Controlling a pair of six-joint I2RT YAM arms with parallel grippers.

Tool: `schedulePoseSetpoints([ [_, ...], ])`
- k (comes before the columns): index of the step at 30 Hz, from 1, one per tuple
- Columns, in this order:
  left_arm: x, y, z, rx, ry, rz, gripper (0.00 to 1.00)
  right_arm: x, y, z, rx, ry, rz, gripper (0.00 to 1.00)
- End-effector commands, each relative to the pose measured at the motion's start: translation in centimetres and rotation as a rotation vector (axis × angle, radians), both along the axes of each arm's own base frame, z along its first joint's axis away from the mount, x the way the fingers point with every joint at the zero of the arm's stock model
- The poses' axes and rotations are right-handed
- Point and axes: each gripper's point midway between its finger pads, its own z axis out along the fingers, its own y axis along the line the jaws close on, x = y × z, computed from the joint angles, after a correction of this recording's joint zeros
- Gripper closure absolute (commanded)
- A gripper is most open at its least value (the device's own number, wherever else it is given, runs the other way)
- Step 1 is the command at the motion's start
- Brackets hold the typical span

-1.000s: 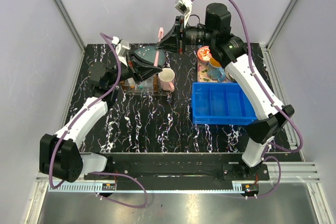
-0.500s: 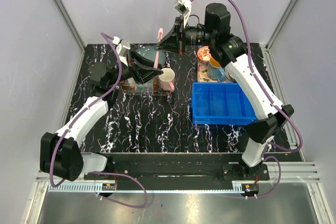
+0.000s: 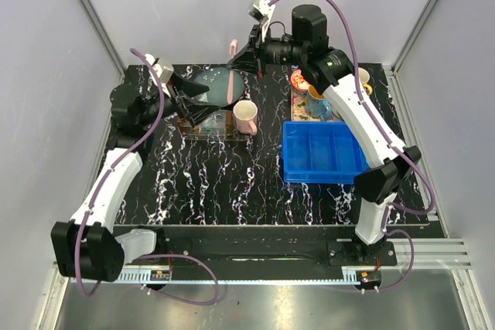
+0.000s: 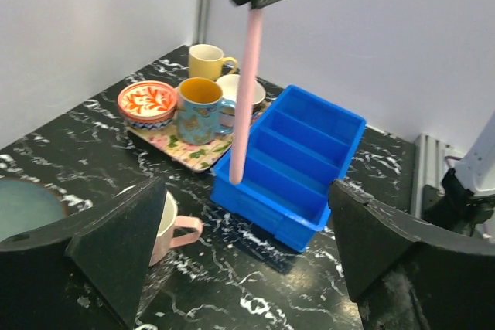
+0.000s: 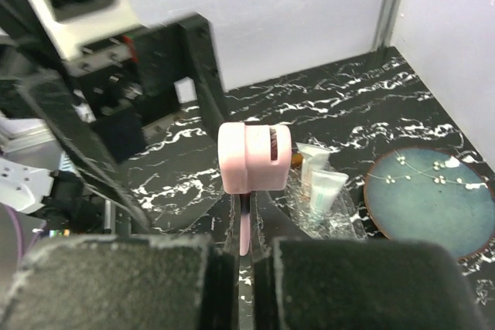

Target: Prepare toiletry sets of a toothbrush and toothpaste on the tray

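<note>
**Operator:** Report finger state, both grippers.

**Technician:** Right gripper (image 5: 247,268): fingers fully closed, clamped on the toothbrush (image 5: 254,156). Left gripper (image 4: 244,229): fingers spread wide, nothing held.

**Operator:** Toothbrush appearance and position?

**Technician:** Slim, pale pink, stick-shaped, with a blocky slotted top end. It hangs upright. The block stands just above the right fingers, and the stem runs down below them. In the left wrist view, its lower end hangs in the gap between the left fingers, clear of both.

**Operator:** Toothpaste and tray?

**Technician:** Two small white tubes of toothpaste (image 5: 321,183) lie in the clear tray (image 3: 209,125), below and beyond the right fingertips.

**Operator:** Surface and room?

**Technician:** Black table (image 3: 232,183) with white marbling. Pale grey walls with metal corner posts. Beyond the left fingers stand a blue bin (image 4: 298,160), a pink mug (image 4: 174,226) and a patterned tray (image 4: 186,152) carrying mugs and a bowl.
</note>
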Motion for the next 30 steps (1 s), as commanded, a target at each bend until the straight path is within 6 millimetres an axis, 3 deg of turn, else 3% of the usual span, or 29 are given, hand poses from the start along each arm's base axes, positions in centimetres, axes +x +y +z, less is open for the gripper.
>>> schedulePoseSetpoints([
  [1, -0.7, 2.5, 2.2, 0.08, -0.112, 0.082, 0.1, 2.6, 0.9, -0.5, -0.01, -0.1, -0.056, 1.0],
  [3, -0.2, 3.8, 2.1, 0.094, -0.104, 0.127, 0.1, 3.8, 1.3, -1.2, -0.01, -0.127, -0.071, 1.0],
  [7, 0.3, 5.9, 2.3, 0.103, -0.095, 0.194, 0.09, 6.3, 2.3, -4.5, -0.042, -0.131, -0.097, 1.0],
  [9, 0.6, 7.0, 2.5, 0.11, -0.092, 0.228, 0.09, 7.4, 2.7, -4.9, -0.023, -0.156, -0.119, 1.0],
  [10, 0.7, 7.4, 2.5, 0.111, -0.09, 0.241, 0.09, 8.0, 3.1, -6.4, -0.034, -0.141, -0.124, 1.0],
  [14, 1.2, 8.7, 2.5, 0.112, -0.083, 0.286, 0.09, 10.1, 3.9, -8.0, -0.008, -0.186, -0.154, 1.0],
  [15, 1.3, 9.0, 2.5, 0.112, -0.082, 0.299, 0.09, 10.6, 4.2, -9.2, -0.015, -0.176, -0.157, 1.0],
  [19, 1.7, 9.7, 2.3, 0.115, -0.078, 0.326, 0.09, 12.1, 5.0, -10.3, 0.013, -0.214, -0.164, 1.0],
  [24, 2.2, 10.2, 2.0, 0.114, -0.069, 0.336, 0.09, 13.3, 6.0, -13.4, 0.011, -0.191, -0.16, 1.0],
  [30, 2.4, 10.5, 1.5, 0.11, -0.057, 0.332, 0.1, 14.1, 6.6, -15.5, -0.007, -0.187, -0.161, 1.0],
])
